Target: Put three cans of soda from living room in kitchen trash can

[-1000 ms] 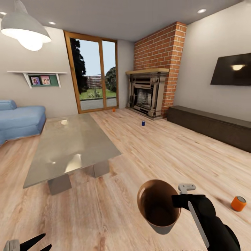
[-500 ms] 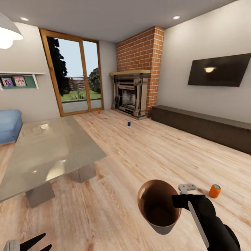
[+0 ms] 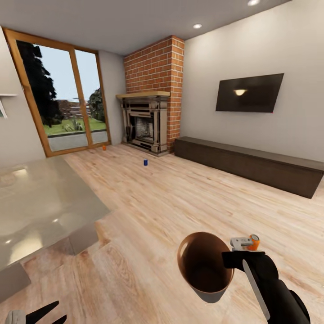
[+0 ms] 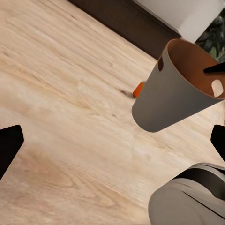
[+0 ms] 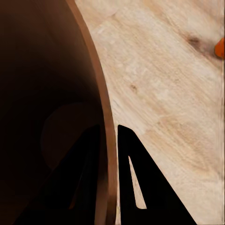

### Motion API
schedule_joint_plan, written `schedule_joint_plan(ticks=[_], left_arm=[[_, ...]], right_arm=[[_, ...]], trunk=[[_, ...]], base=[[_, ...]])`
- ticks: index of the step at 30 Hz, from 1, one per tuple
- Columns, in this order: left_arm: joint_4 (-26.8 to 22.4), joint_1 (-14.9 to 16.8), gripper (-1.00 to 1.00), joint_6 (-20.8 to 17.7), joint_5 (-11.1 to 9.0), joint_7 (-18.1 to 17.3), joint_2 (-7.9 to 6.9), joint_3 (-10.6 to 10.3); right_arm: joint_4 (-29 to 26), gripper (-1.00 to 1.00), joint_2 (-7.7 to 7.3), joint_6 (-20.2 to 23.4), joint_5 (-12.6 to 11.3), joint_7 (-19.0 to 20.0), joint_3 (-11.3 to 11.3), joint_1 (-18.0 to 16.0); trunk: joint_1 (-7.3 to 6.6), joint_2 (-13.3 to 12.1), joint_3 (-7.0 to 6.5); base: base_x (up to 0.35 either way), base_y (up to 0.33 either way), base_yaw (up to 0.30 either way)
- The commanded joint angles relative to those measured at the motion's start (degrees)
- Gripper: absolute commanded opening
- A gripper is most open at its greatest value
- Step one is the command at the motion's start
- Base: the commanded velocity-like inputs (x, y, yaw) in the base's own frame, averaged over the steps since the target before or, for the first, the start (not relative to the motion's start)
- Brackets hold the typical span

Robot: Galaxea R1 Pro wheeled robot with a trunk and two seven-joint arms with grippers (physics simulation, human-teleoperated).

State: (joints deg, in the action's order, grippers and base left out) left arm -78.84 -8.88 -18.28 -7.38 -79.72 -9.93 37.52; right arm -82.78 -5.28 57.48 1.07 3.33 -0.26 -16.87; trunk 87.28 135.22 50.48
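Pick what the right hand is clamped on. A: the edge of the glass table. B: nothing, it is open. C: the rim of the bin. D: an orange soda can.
C: in the right wrist view the right hand's fingers sit one inside and one outside the wall of the bin, and the head view shows that bin held off the floor.

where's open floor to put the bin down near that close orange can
The widest bare wood lies between the glass coffee table and the long dark bench. The near orange can sits just behind the right gripper holding the trash can, so it is tight there. The blue can stands farther off by the fireplace.
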Motion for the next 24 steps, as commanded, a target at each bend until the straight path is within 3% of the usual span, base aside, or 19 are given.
schedule_joint_plan(ticks=[1, 24], left_arm=[[0.0, 0.0, 1.0, 0.0, 0.0, 0.0, 0.0, -0.01], [0.0, 0.0, 1.0, 0.0, 0.0, 0.0, 0.0, -0.08]], right_arm=[[-0.01, -1.0, 0.01, 0.0, -0.72, 0.27, 0.0, -0.01], [-0.01, -1.0, 0.01, 0.0, -0.72, 0.27, 0.0, -0.02]], trunk=[[0.0, 0.0, -0.04], [0.0, 0.0, -0.74]], base=[[0.235, -0.079, -0.292], [0.244, -0.212, -0.292]])
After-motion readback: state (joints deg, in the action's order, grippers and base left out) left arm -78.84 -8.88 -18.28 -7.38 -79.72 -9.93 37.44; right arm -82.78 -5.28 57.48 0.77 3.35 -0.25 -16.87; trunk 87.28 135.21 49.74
